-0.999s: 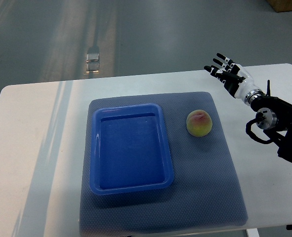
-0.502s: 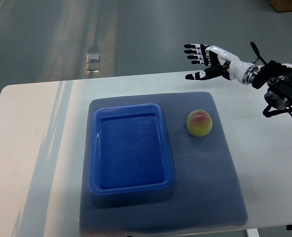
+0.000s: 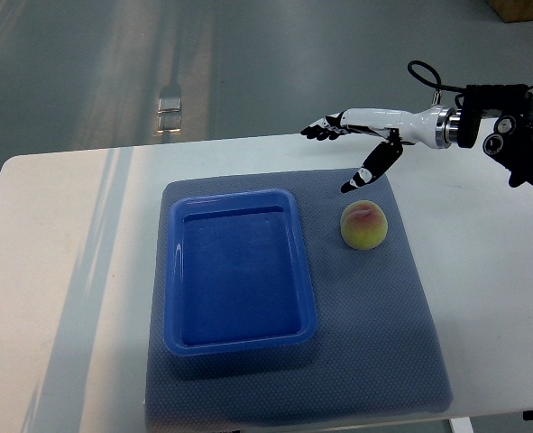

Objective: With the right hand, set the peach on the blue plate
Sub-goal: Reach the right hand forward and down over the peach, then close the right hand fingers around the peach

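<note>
Blue plate on grey mat, worktop centre. Peach on mat just right of plate. Right robot hand released, fingers spread, above mat's far edge, near peach, not touching.

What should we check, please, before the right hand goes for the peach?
1. Peach free on the mat, nothing touching it: ok.
2. Right hand open and holding nothing: ok.
3. Hand over the peach: not ok, it is beyond it, toward the table's far edge.
4. Blue plate holds nothing: ok.
5. Path from peach to plate clear: ok.
6. Hand's height above the peach: cannot tell.
</note>
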Available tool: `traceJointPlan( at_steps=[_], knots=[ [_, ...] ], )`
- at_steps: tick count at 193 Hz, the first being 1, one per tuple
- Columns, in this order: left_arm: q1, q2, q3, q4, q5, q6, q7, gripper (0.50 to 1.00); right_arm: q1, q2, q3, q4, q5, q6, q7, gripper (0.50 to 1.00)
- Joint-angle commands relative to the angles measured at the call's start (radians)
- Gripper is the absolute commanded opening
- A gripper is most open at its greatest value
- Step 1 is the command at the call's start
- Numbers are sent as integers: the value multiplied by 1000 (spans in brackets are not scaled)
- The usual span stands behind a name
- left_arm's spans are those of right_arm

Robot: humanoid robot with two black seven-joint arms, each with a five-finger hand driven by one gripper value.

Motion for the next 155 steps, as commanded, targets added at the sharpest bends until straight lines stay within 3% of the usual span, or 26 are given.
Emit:
traceJointPlan(
  at_steps=[1, 53, 73, 155],
  knots=[
    [0, 0, 0, 0, 0, 0, 0, 1000, 4, -14, -30, 24, -58, -3, 16, 926],
    [-2, 0, 2, -2, 2, 0, 0, 1000, 15, -39, -114, 41, -156, -4, 41, 928],
    [-5, 0, 2, -2, 2, 0, 0, 1000, 26, -51, -140, 44, -170, -4, 81, 928],
    [-5, 0, 2, -2, 2, 0, 0, 1000, 23, -39, -196, 33, -214, -22, 78, 928]
  ],
)
